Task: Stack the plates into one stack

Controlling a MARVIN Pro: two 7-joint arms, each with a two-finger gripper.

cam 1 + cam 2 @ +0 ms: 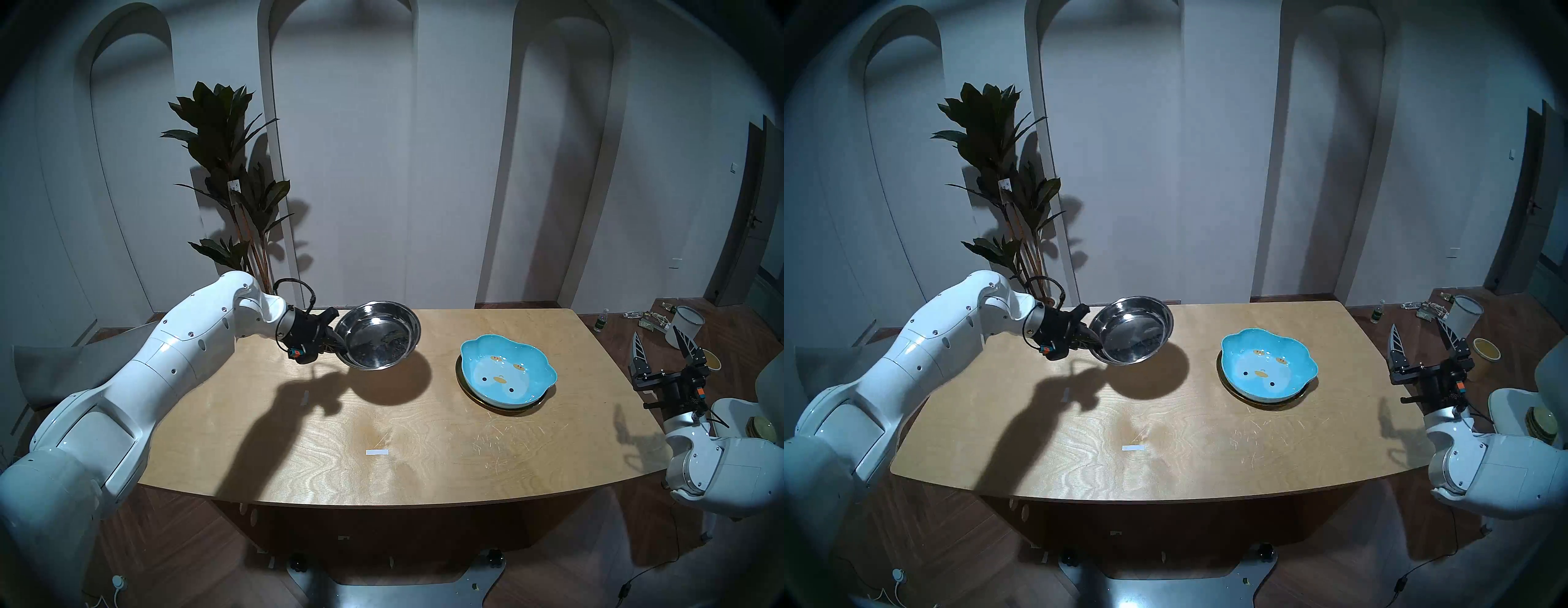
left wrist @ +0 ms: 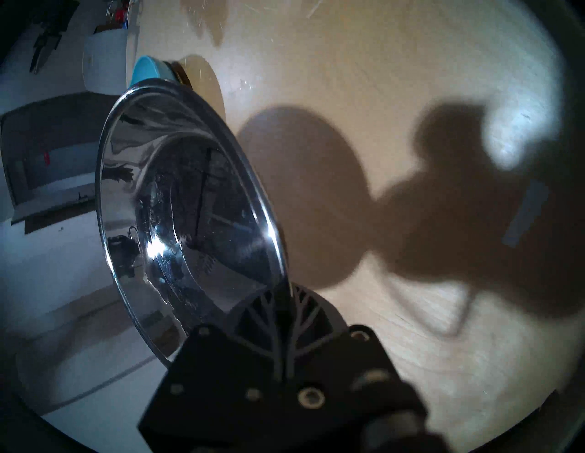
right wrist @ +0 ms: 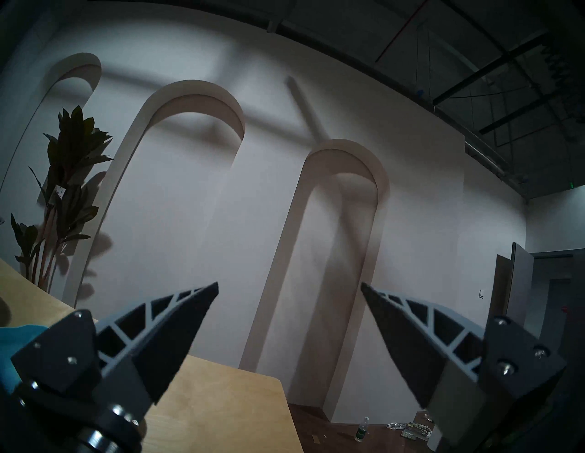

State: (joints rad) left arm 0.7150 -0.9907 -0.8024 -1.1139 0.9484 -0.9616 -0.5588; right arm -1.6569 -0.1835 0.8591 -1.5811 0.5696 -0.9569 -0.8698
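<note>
the left gripper is clenching the steel dish by its thin rim, tilted above the table; likely light, stiff, slippery. right gripper is gaping, empty. blue chick-face dish is sitting on the gold plate.

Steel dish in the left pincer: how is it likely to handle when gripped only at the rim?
The steel dish, pinched at one rim point by the left pincer, hangs tilted, so it may pivot. Its polished wall looks slippery. It looks rigid and unlikely to flex.

Right gripper jaws wide apart, before arched wall niches, above table corner.
</note>
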